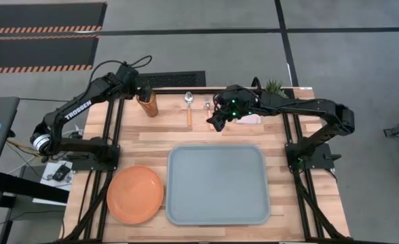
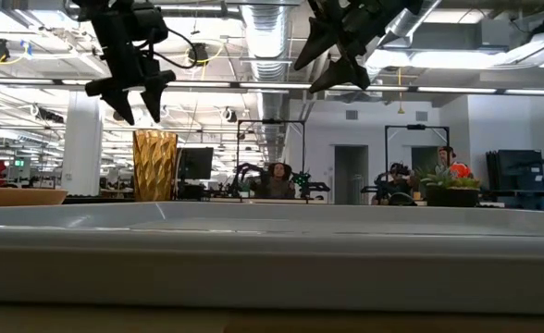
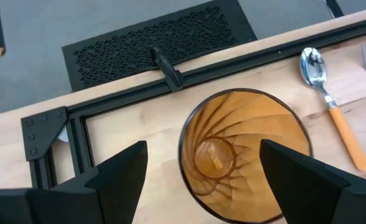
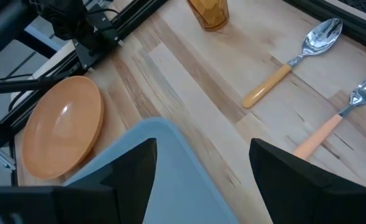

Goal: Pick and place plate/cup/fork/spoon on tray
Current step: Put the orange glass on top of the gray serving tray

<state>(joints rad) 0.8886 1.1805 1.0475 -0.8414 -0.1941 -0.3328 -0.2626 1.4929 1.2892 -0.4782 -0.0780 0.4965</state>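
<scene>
Wooden table sitting on a grey floor, open workshop showing behind it in the low view, people sitting far back. Tray lying empty near the front edge, plate lying just beside it on the left arm's side, not touching. Cup standing upright at the back, spoon lying next to it, fork lying just past the spoon, mostly visible from above. Left gripper hanging over the cup with fingers spread wide above the rim, not gripping it, cup still on the table. Right gripper hovering above the table between fork and tray, fingers apart, holding nothing. Small plant sitting at the back by the right arm, pink pad peeking out under that arm
</scene>
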